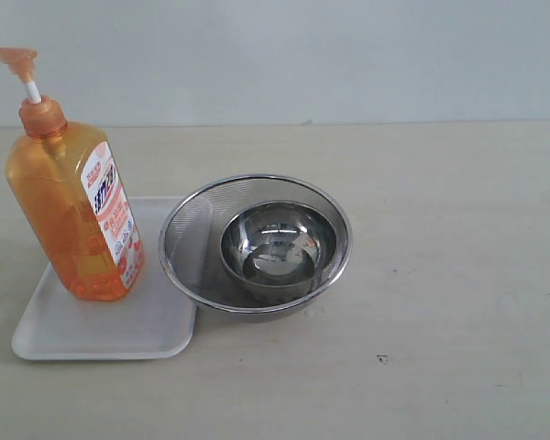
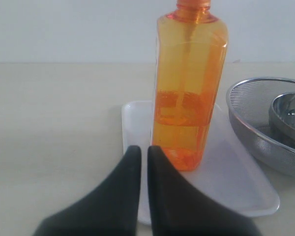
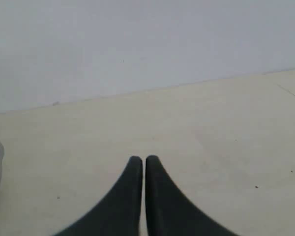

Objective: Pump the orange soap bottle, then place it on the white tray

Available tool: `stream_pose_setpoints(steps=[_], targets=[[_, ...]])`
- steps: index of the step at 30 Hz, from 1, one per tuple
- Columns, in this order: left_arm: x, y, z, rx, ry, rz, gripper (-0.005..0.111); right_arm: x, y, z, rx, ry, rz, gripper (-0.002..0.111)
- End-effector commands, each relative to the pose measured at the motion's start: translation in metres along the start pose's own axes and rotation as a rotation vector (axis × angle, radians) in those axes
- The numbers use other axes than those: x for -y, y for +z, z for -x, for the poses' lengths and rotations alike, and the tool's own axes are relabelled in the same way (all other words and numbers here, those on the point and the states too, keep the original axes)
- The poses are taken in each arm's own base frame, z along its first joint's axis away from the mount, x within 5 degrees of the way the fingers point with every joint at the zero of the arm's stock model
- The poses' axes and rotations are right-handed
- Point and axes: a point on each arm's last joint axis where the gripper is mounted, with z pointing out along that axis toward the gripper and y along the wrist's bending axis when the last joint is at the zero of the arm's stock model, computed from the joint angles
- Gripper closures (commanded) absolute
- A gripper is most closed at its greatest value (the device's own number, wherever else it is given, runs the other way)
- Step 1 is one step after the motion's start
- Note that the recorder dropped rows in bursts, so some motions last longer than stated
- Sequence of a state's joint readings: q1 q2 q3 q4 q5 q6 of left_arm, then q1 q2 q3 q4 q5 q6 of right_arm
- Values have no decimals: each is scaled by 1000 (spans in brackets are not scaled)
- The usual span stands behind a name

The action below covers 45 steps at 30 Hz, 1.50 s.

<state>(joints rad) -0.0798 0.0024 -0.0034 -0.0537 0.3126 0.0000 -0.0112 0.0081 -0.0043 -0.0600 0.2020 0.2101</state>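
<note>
Well, left gripper (image 2: pixel 144 149), right gripper (image 3: pixel 143 158) pinched together, empty; orange soap bottle (image 2: pixel 189 93) just beyond left fingertips (image 2: pixel 157 162); pump head (image 1: pixel 11 60) I see only in exterior view.

Soap bottle (image 1: pixel 69 220) on tray (image 1: pixel 119 332), left of strainer (image 1: pixel 191 247) holding bowl (image 1: pixel 280 246).

I read the orange soap bottle (image 1: pixel 73 215) as translucent, glossy plastic, its label smooth. Under the bottle, the white tray (image 1: pixel 101 335) looks like smooth plastic with a dull sheen. Just beside the bottle, the strainer (image 1: pixel 188 243) is fine steel mesh with a shiny rim, and the bowl (image 1: pixel 280 247) inside it is mirror-polished metal. The desk (image 1: pixel 440 275) looks matt. My left gripper (image 2: pixel 140 148) and right gripper (image 3: pixel 139 158) look matt black.
</note>
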Motion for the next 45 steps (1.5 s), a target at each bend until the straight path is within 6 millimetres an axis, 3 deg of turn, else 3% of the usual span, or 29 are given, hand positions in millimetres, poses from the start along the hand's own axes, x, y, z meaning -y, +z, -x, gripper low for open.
stream_pose_setpoints(steps=[1, 28, 45], targets=[[0, 0, 0, 6, -15, -1, 102, 2, -1, -9, -82, -23, -24, 108], [0, 0, 0, 6, -15, -1, 102, 3, -1, -13, -126, -180, -23, 108], [0, 0, 0, 6, -15, -1, 102, 3, -1, -13, -126, -183, -22, 108]])
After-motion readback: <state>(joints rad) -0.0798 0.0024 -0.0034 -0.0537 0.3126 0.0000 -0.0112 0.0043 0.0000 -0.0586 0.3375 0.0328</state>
